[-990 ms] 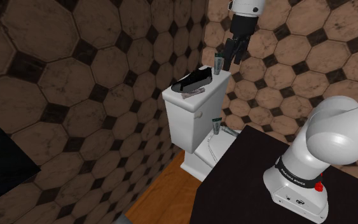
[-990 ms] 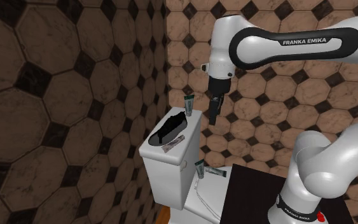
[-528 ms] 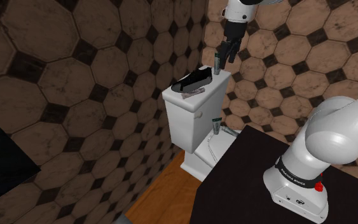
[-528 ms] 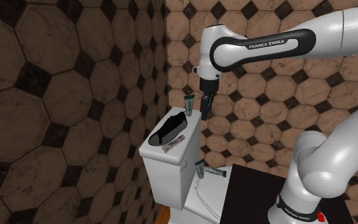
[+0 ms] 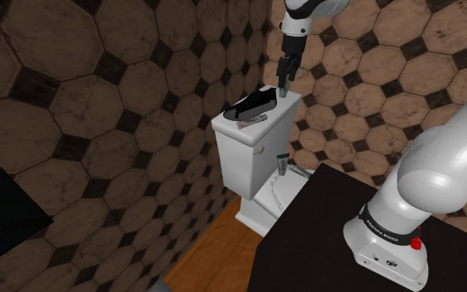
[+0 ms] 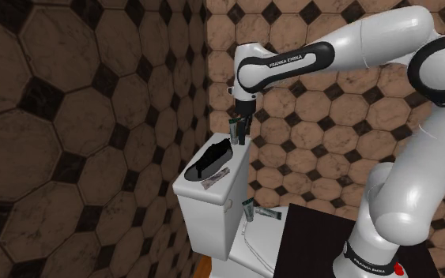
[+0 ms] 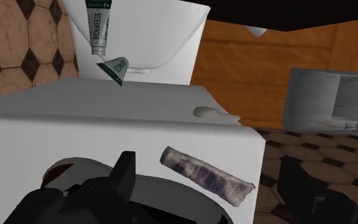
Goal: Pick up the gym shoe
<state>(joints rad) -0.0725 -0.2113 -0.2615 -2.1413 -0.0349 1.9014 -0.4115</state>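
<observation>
A black gym shoe (image 5: 252, 104) with a white sole lies along the lid of a white toilet tank (image 5: 241, 153). In the second exterior view the shoe (image 6: 209, 161) points toward the tank's near end. My black gripper (image 5: 284, 80) hangs over the tank's back end, behind the shoe's heel; from the other side the gripper (image 6: 239, 134) is beside an upright tube. In the wrist view the fingers stand apart, the gripper (image 7: 212, 194) is open with nothing held, and the shoe (image 7: 75, 200) lies under the left finger (image 7: 124, 172).
A green-and-white tube (image 6: 232, 125) stands at the tank's back. A small purple-streaked packet (image 7: 206, 175) lies on the lid beside the shoe. Two more tubes (image 5: 282, 165) rest on the toilet seat below. Tiled walls close in behind and beside the tank; my dark stand (image 5: 323, 240) is nearby.
The arm has swung toward the shoulder view's left and the gripper has moved from beyond the tank's edge to above its back end, close to the upright tube. The shoe has not moved.
</observation>
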